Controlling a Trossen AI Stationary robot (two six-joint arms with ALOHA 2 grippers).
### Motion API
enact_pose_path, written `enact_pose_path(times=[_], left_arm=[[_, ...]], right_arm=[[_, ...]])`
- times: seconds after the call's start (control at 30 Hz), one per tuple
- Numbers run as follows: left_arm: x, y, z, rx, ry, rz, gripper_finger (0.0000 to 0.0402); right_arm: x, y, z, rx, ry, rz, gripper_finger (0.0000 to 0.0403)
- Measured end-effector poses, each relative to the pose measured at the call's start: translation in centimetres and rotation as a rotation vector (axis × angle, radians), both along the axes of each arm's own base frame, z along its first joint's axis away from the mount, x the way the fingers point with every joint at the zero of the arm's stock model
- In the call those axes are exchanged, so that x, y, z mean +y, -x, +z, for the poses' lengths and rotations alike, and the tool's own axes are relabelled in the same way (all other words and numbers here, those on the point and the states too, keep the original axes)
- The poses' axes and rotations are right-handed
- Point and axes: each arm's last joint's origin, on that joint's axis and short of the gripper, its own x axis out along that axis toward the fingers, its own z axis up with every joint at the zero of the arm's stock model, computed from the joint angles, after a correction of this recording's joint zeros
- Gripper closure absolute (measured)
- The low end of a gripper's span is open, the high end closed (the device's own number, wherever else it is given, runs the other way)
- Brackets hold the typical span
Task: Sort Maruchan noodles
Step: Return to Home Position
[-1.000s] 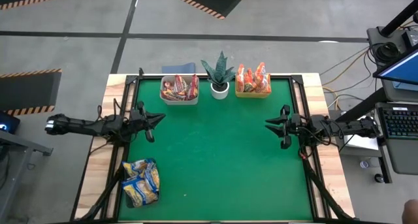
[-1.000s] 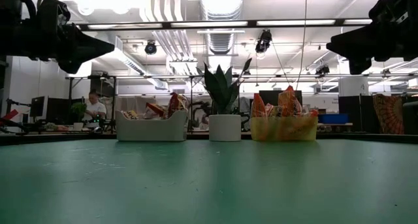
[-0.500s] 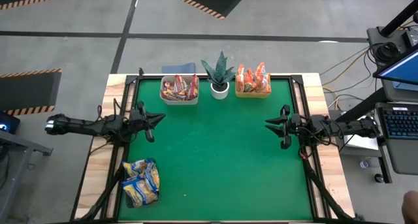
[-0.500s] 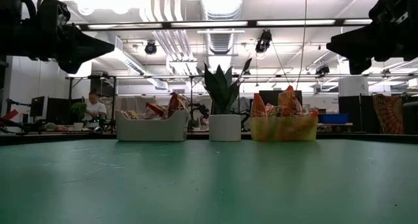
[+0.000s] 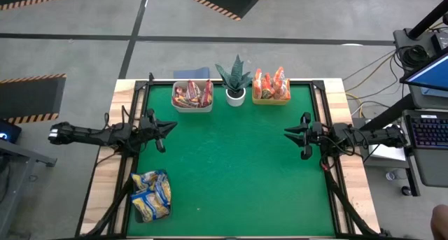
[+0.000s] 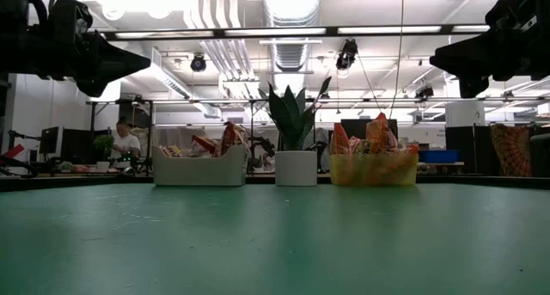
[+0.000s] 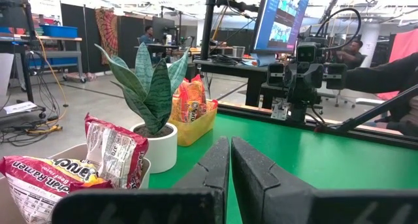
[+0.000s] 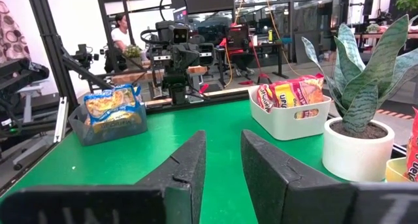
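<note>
The noodle packets sit sorted in three bins. Red-white packets [image 5: 192, 93] stand in a white bin at the far edge, orange-red packets [image 5: 271, 84] in a yellow bin beside them, and yellow-blue packets [image 5: 151, 194] in a bin at the near left corner. My left gripper [image 5: 173, 125] hovers above the table's left side, shut and holding nothing. My right gripper [image 5: 286, 132] hovers above the right side, slightly open and holding nothing. The two grippers point at each other across the table. In the left wrist view the red-white packets [image 7: 65, 172] show close by.
A potted green plant [image 5: 235, 80] stands between the white bin [image 5: 183, 105] and the yellow bin [image 5: 260, 99] at the far edge. The green mat [image 5: 231, 163] between the grippers holds nothing. A black frame edges the table. People sit in the room behind.
</note>
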Motion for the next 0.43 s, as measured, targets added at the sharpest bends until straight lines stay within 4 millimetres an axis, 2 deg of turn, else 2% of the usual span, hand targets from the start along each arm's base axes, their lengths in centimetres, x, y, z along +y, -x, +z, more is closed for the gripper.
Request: enact_pose_path(times=[0.43], left_arm=[[0.00,0.00,0.00,0.000,0.000,0.000,0.0402]], right_arm=[[0.00,0.00,0.00,0.000,0.001,0.000,0.0320]])
